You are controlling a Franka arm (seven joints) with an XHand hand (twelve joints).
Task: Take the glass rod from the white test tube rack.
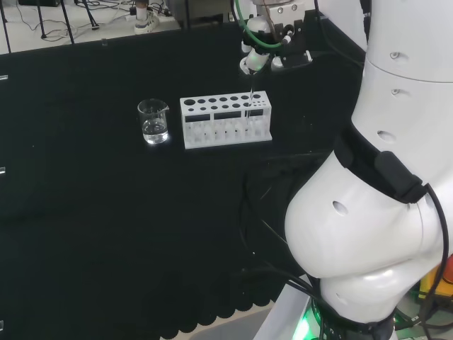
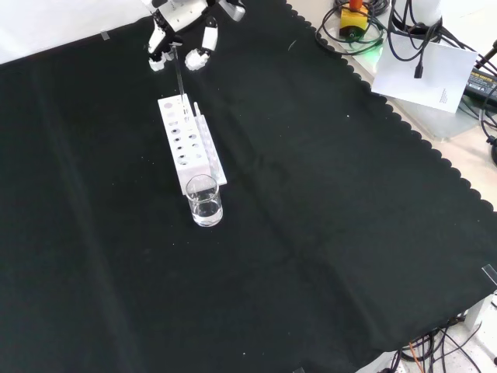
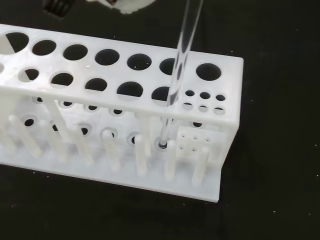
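Black-and-white robot hand sits above the far-right end (head view) of the white plastic test tube rack, fingers still spread apart on either side of the top of the thin clear glass rod. Rod stands near upright, lower end in a front-row hole w/ tip at the rack's base plate. Risk: a tilted pull could jam rod vs hole rim, lifting or tipping the rack, or it slips out of the pinch. Clear glass beaker w/ water stands just beside the rack on the black cloth surface; a dragged rack might knock it.

Lab bench: test tube rack, glass beaker, cables
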